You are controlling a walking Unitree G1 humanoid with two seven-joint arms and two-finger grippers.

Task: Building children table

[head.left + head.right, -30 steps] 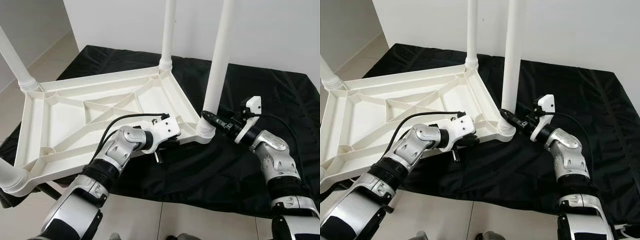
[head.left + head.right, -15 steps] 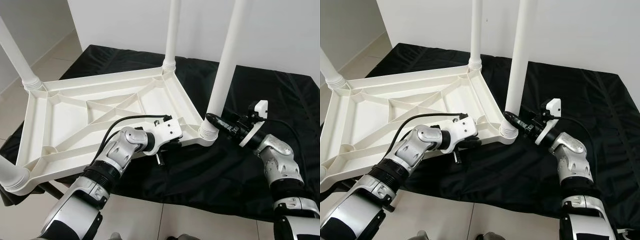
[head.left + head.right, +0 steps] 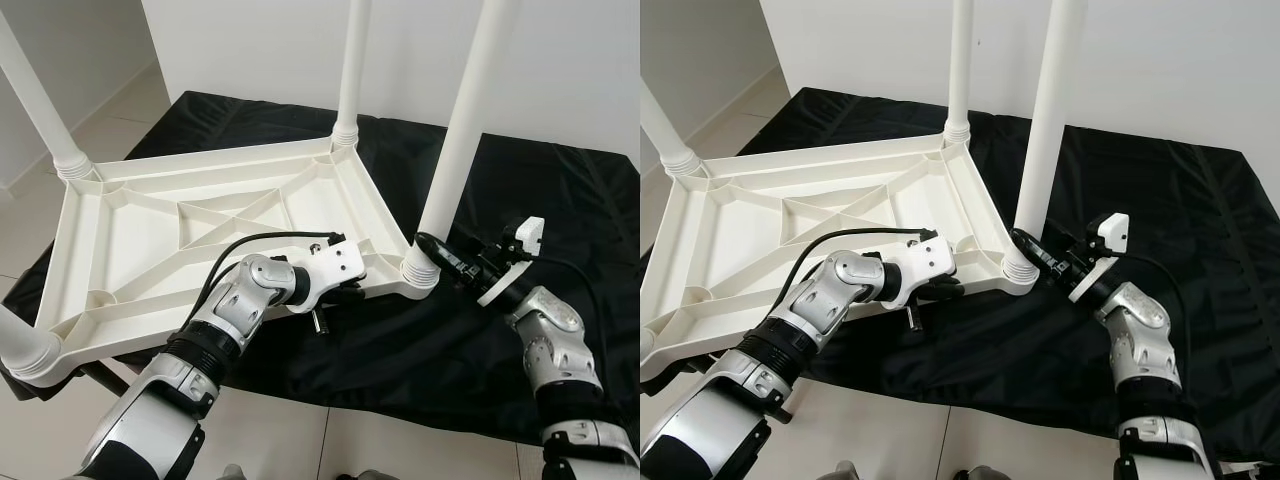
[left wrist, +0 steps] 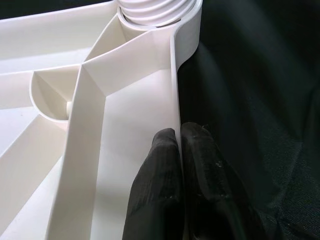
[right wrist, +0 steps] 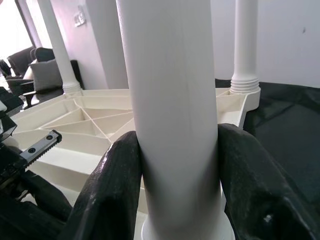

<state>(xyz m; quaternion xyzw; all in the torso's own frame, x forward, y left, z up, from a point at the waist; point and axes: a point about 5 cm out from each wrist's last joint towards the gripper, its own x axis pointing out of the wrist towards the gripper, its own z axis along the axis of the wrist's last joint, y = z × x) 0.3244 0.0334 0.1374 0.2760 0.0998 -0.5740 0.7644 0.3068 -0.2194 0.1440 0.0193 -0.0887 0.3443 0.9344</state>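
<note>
A: Status of the build?

B: Tabletop (image 3: 200, 240) lies upside down on the black cloth (image 3: 560, 190), ribs up. 4 white legs stand in the corner sockets: far-left leg (image 3: 40, 110), far leg (image 3: 352, 70), near-right leg (image 3: 465, 150), and a near-left leg (image 3: 18, 345) at the frame edge.

A: Grippers?

B: Left gripper (image 4: 179, 145) is pinched onto the tabletop's near rim, 1 finger each side of the wall. Right gripper (image 5: 175, 165) is clamped around the near-right leg just above its socket.

A: What's left?

B: My read: all 4 legs look fitted; the near-right one may be getting its final tightening. Can't tell whether it's fully seated. Then flip the table upright.
</note>
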